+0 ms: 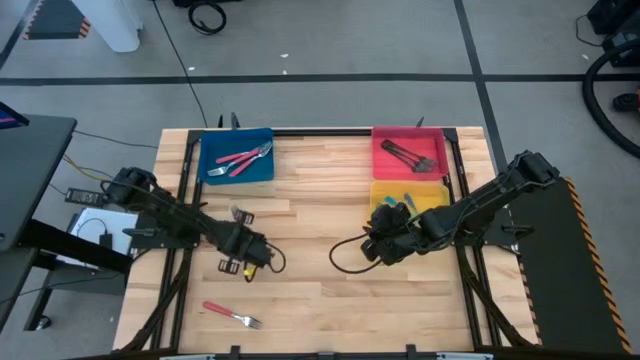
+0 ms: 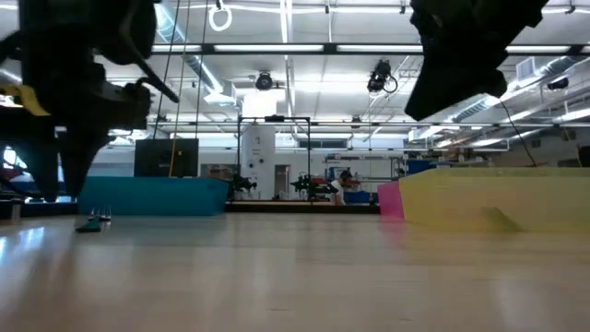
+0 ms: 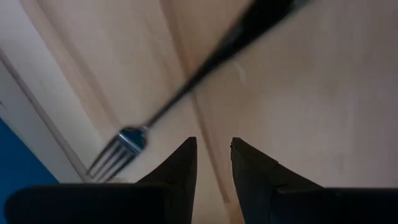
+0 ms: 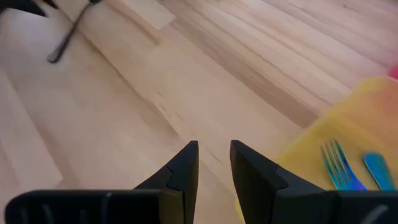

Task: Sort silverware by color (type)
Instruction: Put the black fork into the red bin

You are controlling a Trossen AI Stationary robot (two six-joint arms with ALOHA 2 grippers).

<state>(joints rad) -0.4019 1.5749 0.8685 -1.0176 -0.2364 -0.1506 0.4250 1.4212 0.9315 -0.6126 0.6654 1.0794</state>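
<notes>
Left gripper (image 1: 236, 214) hovering over dark fork (image 3: 186, 87) at centre-left, probably for pickup; fingers slightly apart, empty. Right gripper (image 1: 383, 215) beside yellow tray (image 1: 436, 190), fingers slightly apart, empty.

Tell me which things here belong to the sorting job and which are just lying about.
Job:
red-handled fork loose on the wooden table
dark metal fork ahead of the left gripper
red-handled forks in blue tray
dark forks in red tray
blue-handled forks in yellow tray

Lying about:
coiled black cable on the floor

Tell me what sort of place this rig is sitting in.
Likely a large lab or workshop hall: long ceiling light strips, distant machines across an open floor, and cables lying on the grey floor beside the wooden table.
</notes>
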